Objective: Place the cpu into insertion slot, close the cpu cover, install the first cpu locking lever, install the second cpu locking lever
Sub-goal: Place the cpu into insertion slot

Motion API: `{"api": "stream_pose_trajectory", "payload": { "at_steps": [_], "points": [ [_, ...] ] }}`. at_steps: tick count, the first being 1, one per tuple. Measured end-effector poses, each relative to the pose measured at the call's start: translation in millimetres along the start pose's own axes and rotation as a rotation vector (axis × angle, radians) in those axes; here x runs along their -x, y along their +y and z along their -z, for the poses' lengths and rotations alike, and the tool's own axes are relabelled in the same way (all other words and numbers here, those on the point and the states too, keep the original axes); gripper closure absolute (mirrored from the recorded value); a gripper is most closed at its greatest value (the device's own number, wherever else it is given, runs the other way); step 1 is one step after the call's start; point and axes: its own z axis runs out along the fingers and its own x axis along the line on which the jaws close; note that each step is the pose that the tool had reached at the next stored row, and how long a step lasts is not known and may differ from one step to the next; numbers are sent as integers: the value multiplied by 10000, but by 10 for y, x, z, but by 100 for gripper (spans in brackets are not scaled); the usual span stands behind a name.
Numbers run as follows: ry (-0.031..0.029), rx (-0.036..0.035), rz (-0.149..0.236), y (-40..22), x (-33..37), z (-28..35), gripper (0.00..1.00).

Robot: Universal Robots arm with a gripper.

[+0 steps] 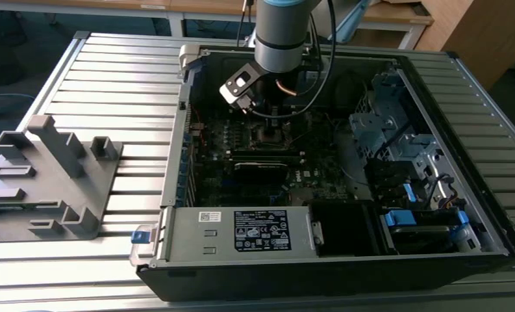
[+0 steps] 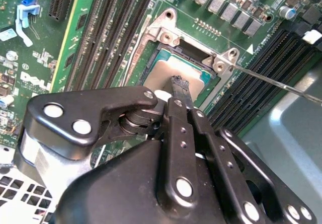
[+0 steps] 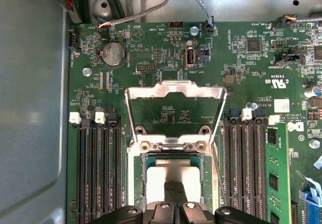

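Black two-fingered gripper [image 3: 176, 190] on the grey-and-blue arm hangs inside the open dark computer case [image 1: 166, 195], directly above the insertion slot [image 3: 135, 183], a small square socket with a thin silvery metal rim on the green circuit board [image 3: 241, 68]. Its fingers [image 2: 178, 90] are pressed together with nothing visible between them, and their tip sits at or just over the top of the cpu [image 3: 173, 172].

The cpu, a flat square chip with a pale dull metal top, lies level inside the slot in both wrist views. The cpu cover [image 3: 173, 88], a thin silvery metal frame with a window, is swung open and rises from its hinge on the edge of the slot away from the gripper; the board shows through its window.

A thin silvery metal rod [image 2: 274, 81] runs out from one corner of the slot, raised off the board. Long narrow black memory slots [image 3: 98, 173] flank the slot on two opposite sides. A round silver coin cell [image 3: 113, 54] lies beyond the open cover.

In the exterior view a grey moulded fixture [image 1: 49, 175] rests on the ribbed metal table [image 1: 110, 65], well apart from the slot, outside the case.
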Motion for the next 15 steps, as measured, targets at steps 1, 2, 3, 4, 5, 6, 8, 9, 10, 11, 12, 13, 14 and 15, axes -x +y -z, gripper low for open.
{"api": "stream_pose_trajectory", "payload": {
  "at_steps": [1, 2, 3, 4, 5, 6, 8, 9, 10, 11, 12, 13, 14, 15],
  "points": [
    [5, 2, -1, 0, -1, -6, 89],
    [5, 2, -1, 0, -1, -16, 89],
    [3, 1, -1, -1, 0, -22, 89],
    [2, 0, -1, -1, 1, -26, 89],
    [0, -1, -1, -2, 1, -26, 89],
    [1, 0, -1, -1, 1, -27, 89],
    [1, 0, -1, -1, 0, -27, 89],
    [1, 0, -1, -1, 0, -27, 89],
    [1, 0, -1, -1, 0, -31, 89],
    [-4, -3, -1, -2, 1, -36, 89],
    [-8, -5, 0, -2, 2, -40, 89],
    [-8, -5, 0, -3, 2, -40, 89],
    [-7, -4, -1, -3, 2, -41, 89],
    [-3, -2, -1, -2, 2, -43, 89]
  ]
}}
